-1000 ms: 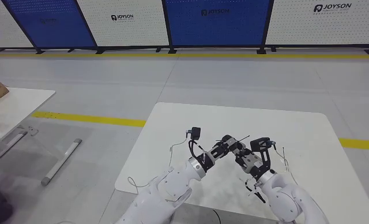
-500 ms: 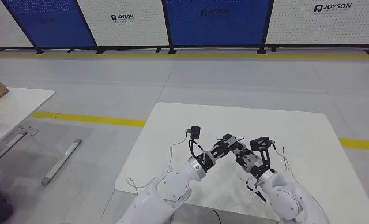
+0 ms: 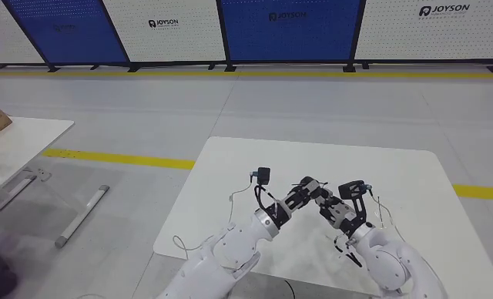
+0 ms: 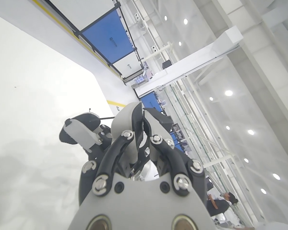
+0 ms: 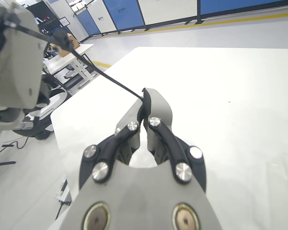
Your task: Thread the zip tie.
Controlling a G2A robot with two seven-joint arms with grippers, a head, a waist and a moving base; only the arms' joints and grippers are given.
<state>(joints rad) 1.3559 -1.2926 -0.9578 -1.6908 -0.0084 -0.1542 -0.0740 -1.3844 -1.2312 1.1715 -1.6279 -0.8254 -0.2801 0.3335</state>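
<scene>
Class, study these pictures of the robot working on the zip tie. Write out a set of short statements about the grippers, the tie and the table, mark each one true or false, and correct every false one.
1. The right gripper is shut on the black zip tie. True.
2. The zip tie lies flat on the table. False: it is held up in the air, running from the right gripper towards the left gripper.
3. Both grippers are close together above the white table. True.
4. The left gripper's fingers are spread wide open. False: they are shut together.
</scene>
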